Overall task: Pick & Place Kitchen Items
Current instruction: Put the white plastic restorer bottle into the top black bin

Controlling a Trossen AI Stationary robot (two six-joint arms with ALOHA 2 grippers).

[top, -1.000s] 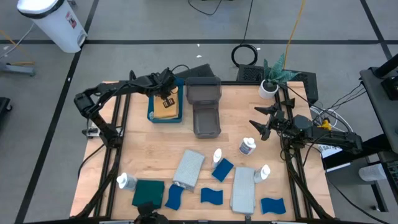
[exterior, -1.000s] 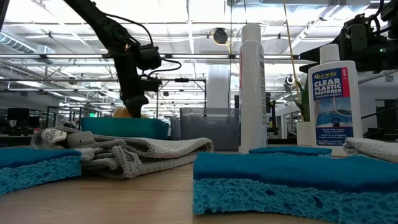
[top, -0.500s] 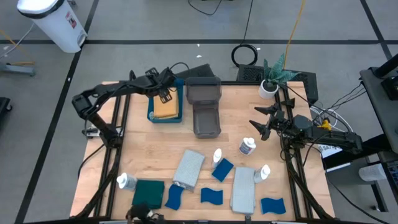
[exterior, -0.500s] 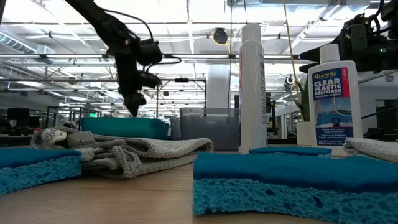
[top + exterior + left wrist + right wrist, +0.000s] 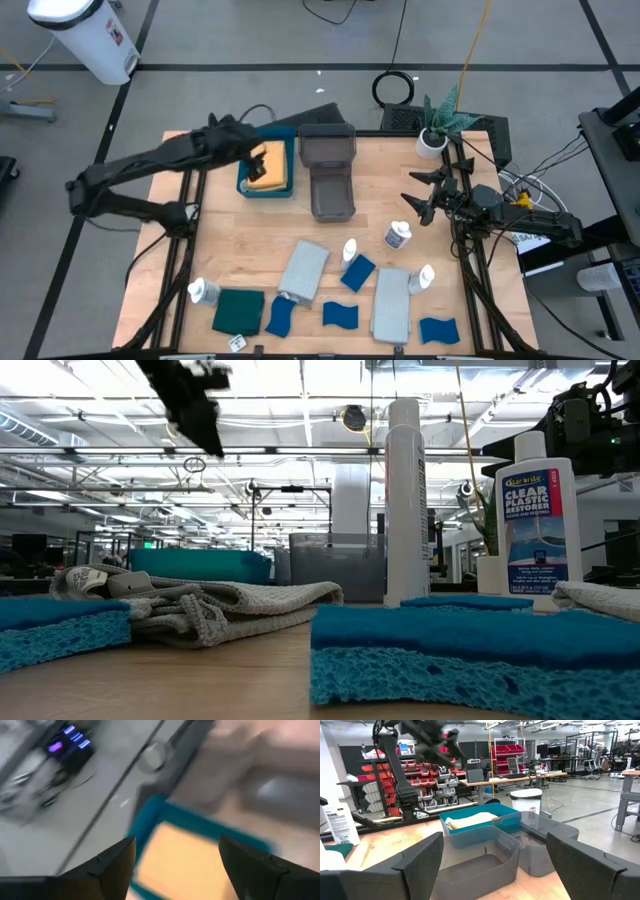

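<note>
Wooden bench [image 5: 250,240] stands on a grey floor with black tape lines.

Left end effector [image 5: 256,157]: raised above the left edge of the blue tray [image 5: 243,186] at the far left of the bench. Fingers [image 5: 112,865] apart, nothing between them. The orange cloth [image 5: 271,166] lies in the tray, just right of and below this end effector, not touched.

Right end effector [image 5: 412,202]: raised at the right side of the bench, fingers [image 5: 420,860] spread, empty. A white bottle [image 5: 398,236] stands upright just near of it. Two grey bins [image 5: 329,170] stand to its left, beside the tray.

Near half of the bench:
- two grey cloths [image 5: 303,268], one mid, one further right;
- green cloth [image 5: 238,312] at the near left, a bottle just left of it;
- blue sponges [image 5: 357,272] scattered among the cloths;
- two more bottles standing among them.
</note>
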